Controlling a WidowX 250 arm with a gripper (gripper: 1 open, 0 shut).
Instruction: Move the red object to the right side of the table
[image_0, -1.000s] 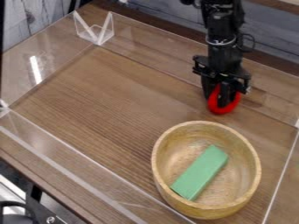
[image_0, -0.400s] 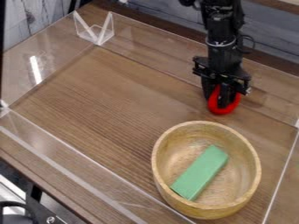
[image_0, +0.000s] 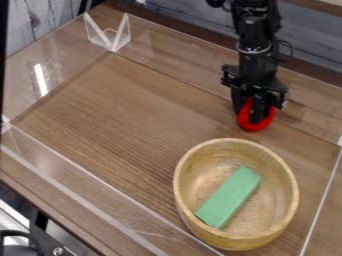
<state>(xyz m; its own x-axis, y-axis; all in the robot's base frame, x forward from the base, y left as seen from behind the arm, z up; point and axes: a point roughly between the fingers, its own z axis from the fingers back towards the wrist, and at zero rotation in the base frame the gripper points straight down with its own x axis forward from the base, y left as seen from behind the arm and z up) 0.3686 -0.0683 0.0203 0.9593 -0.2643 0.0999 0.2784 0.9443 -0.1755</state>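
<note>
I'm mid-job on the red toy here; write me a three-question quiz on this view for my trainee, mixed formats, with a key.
1. True or false: the green block lies inside the round wooden bowl.

2. Multiple choice: in the image, where is the red toy relative to that bowl?
a) above it, outside the rim
b) inside it
c) below it, outside the rim

3. Fill in the blank: the gripper is at the red toy, over the ______ half of the table as the image shows it.

Key: 1 true; 2 a; 3 right
</note>
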